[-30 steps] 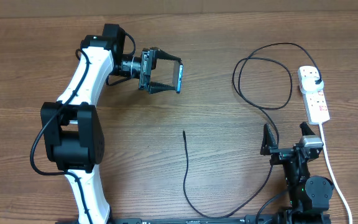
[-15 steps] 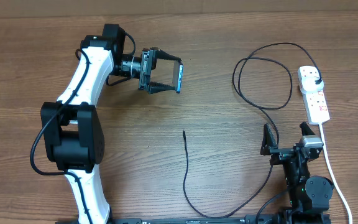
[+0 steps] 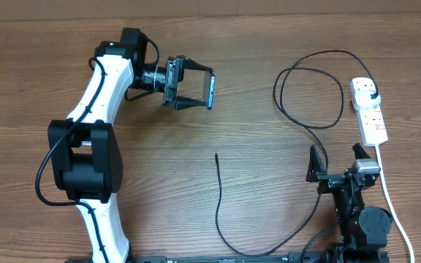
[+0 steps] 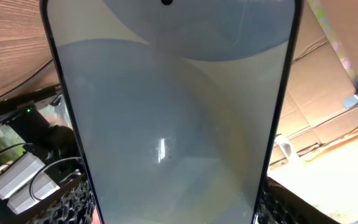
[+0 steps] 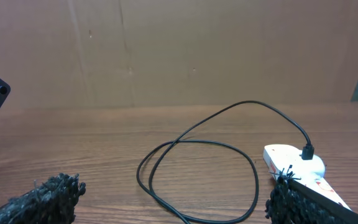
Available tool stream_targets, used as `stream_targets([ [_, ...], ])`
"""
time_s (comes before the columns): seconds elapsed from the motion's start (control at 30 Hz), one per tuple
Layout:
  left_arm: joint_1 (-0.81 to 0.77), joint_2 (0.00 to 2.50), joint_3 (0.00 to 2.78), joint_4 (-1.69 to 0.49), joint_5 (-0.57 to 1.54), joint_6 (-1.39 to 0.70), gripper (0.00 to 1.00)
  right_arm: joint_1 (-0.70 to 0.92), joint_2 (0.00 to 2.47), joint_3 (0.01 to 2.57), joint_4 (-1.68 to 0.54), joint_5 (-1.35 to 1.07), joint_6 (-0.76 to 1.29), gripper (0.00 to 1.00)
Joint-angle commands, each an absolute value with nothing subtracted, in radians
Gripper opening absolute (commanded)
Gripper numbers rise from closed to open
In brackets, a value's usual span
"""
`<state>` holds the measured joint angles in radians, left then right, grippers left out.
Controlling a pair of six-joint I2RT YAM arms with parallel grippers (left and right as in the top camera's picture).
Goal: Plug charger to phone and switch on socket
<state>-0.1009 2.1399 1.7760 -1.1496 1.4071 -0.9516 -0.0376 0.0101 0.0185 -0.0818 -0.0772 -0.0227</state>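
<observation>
Wooden counter under both arms. My left end effector is clenched on the phone, held on edge at the far side, left of centre. The charger lies with its tip loose mid-counter. Its cable loops right to the socket, plug seated at the far end. My right end effector hangs released at near right.

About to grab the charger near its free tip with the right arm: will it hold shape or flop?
Probably floppy: the charger is thin and lies in loose curves and a loop, so the tip would likely droop beyond the fingers. Likely light, but tethered: its plug sits in the socket, so a long pull may drag that.
</observation>
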Motion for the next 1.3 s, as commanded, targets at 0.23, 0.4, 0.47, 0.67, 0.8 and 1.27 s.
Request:
stream_targets([
  [0.23,-0.096,2.142,1.811,-1.152,1.463,-0.965,0.04,-0.032,0.003,0.008,-0.078,-0.069,-0.024,1.00],
  [0.4,-0.096,2.142,1.811,-1.152,1.463,-0.965,0.04,-0.032,0.003,0.008,-0.078,-0.069,-0.024,1.00],
  [0.47,-0.096,2.142,1.811,-1.153,1.463,-0.965,0.04,-0.032,0.003,0.008,-0.078,-0.069,-0.024,1.00],
  [0.67,-0.096,2.142,1.811,-1.152,1.463,-0.965,0.04,-0.032,0.003,0.008,-0.078,-0.069,-0.024,1.00],
  [0.8,-0.096,2.142,1.811,-1.152,1.455,-0.965,0.04,-0.032,0.003,0.008,-0.078,-0.069,-0.024,1.00],
  [1.27,-0.097,2.142,1.811,-1.152,1.375,-0.937,0.04,-0.032,0.003,0.008,-0.078,-0.069,-0.024,1.00],
])
